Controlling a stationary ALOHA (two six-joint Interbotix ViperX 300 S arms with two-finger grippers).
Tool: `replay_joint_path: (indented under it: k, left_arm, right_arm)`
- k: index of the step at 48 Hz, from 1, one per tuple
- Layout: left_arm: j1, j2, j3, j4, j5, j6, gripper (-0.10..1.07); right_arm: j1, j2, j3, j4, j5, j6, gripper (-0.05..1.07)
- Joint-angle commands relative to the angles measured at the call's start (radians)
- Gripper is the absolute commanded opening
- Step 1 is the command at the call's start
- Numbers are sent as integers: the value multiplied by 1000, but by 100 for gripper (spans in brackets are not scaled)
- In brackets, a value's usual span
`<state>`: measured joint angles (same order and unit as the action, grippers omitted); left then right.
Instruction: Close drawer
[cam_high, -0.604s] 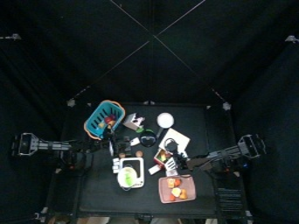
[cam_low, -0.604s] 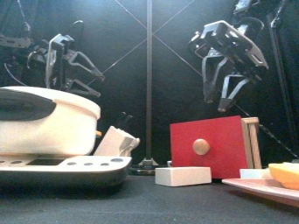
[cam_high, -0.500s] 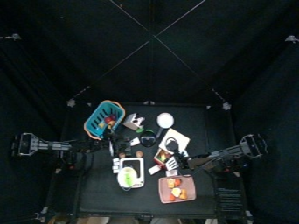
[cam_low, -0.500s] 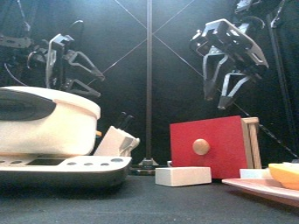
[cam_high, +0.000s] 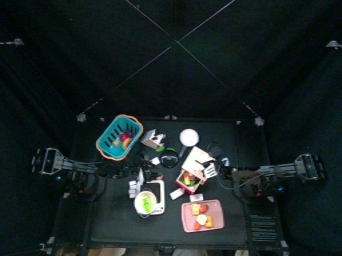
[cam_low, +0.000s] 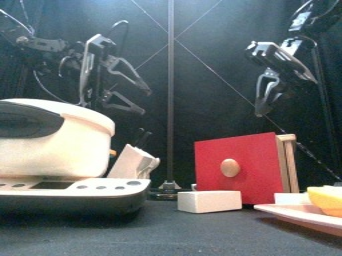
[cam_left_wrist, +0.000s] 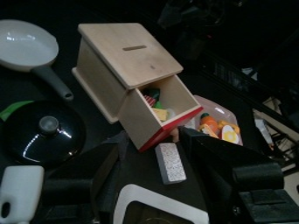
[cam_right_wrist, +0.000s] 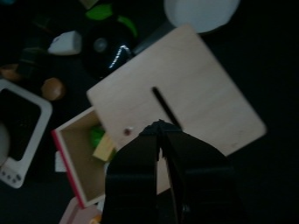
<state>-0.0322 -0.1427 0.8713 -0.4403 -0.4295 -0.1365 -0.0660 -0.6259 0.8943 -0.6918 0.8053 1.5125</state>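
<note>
The drawer (cam_high: 198, 163) has a light tan flat top and stands right of the table's middle. Its red-fronted tray (cam_high: 187, 181) is slid out toward the front. In the left wrist view the tan box (cam_left_wrist: 121, 61) shows the tray (cam_left_wrist: 158, 118) pulled out, with yellow pieces inside. The front view shows the red front with a round wooden knob (cam_low: 230, 167). My left gripper (cam_low: 115, 76) hangs open, high above the table's left. My right gripper (cam_right_wrist: 159, 128) is shut and empty above the drawer's top (cam_right_wrist: 176, 92); it hangs high at the right in the front view (cam_low: 274, 88).
A teal basket (cam_high: 118, 137) stands at the back left and a pink tray (cam_high: 201, 215) with fruit at the front right. A white appliance (cam_low: 54, 140) fills the front left. A white block (cam_low: 210, 200) lies before the drawer. A white frying pan lies behind it.
The left gripper has moved in toward the middle; the right gripper has moved right, still above the drawer. The drawer's tray stands out as before.
</note>
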Motion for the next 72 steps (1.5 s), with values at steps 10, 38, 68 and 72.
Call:
replay_joint_path:
  k: [10,38,68,72]
  left_arm:
    - [-71,143,-164,-57,17,-2,59]
    - [-75,325,-339,-104,158,0,56]
    - [-51,400,-434,-104,179,2,56]
    - [-43,403,-442,-103,179,2,56]
  right_arm:
    - [-181,-14,78,-64,-107,-2,34]
    - [-258,94,100,-147,-267,-2,34]
    - [-261,124,103,-175,-301,0,34]
    - [-261,124,104,-175,-301,0,34]
